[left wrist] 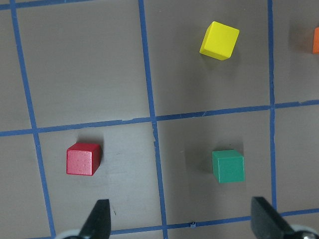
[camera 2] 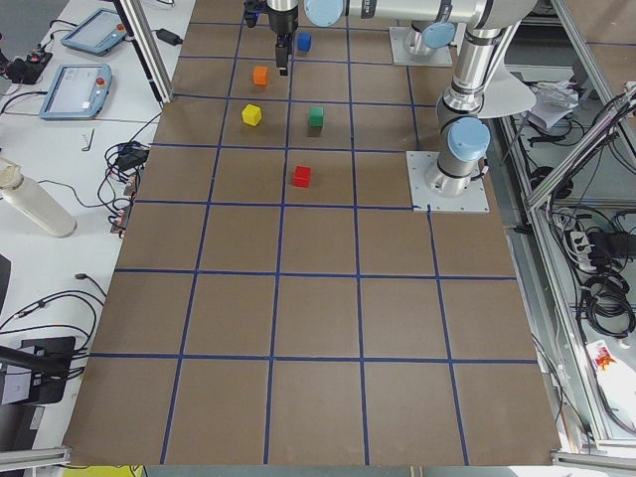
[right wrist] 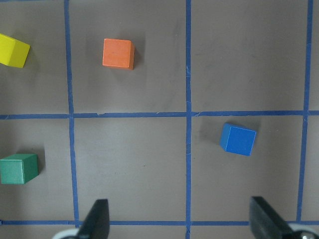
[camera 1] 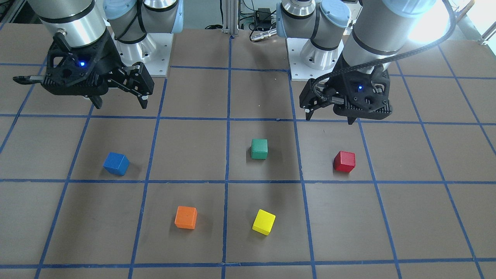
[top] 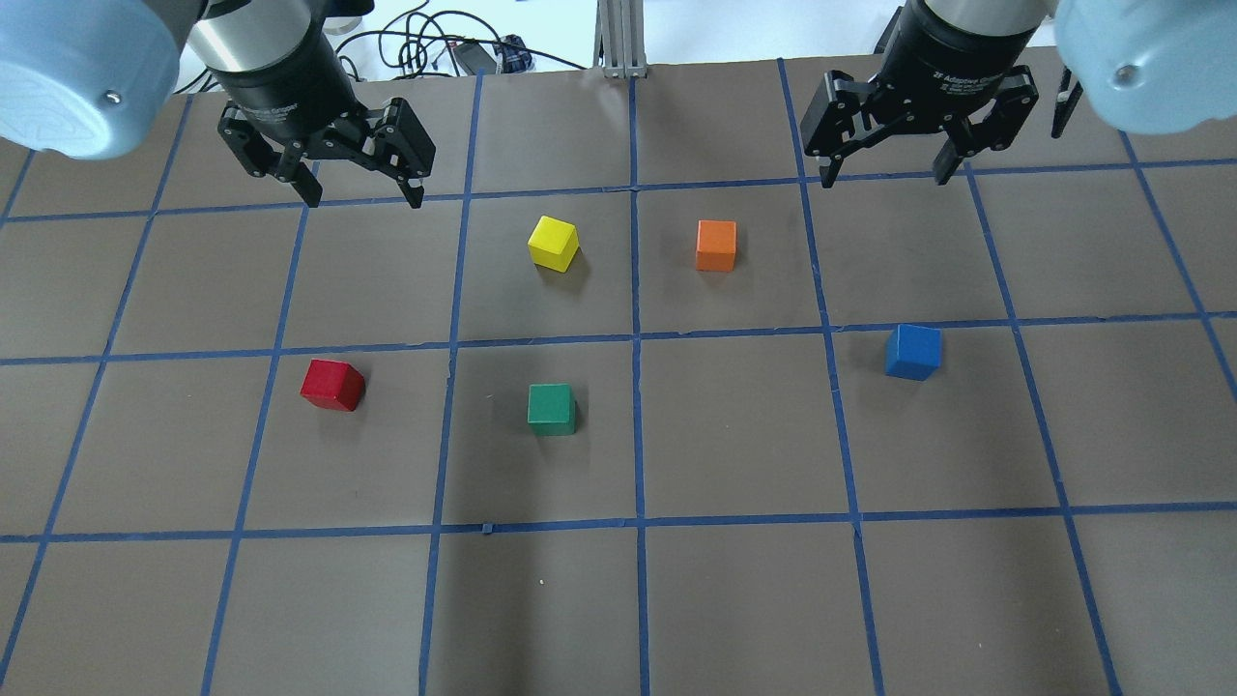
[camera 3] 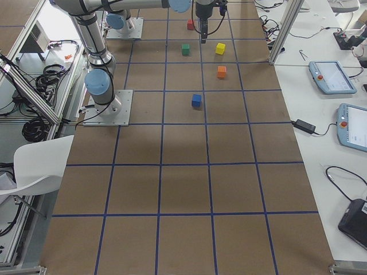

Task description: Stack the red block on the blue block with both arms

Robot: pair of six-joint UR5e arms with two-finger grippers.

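1. The red block [top: 332, 385] is being shown resting on the desk [top: 734, 435] on the robot's left side, alone in its taped square, with nothing touching it.
2. The blue block [top: 912, 351] is being shown flat on the desk on the right side, well apart from the red block, with its top bare.
3. The left hand [top: 365, 201] is being held spread wide and empty, raised above the desk beyond the red block.
4. The right hand [top: 884, 180] is likewise being held wide open and empty, raised beyond the blue block.
5. The green block [top: 551, 408], yellow block [top: 554, 243] and orange block [top: 716, 246] are being left lying between the two task blocks, clear of both hands.
6. The task is being judged as not yet started: nothing is being gripped, lifted or stacked. Grasping the red block, carrying it across, probably with a pass between hands, and setting it on the blue block all appear to be left.
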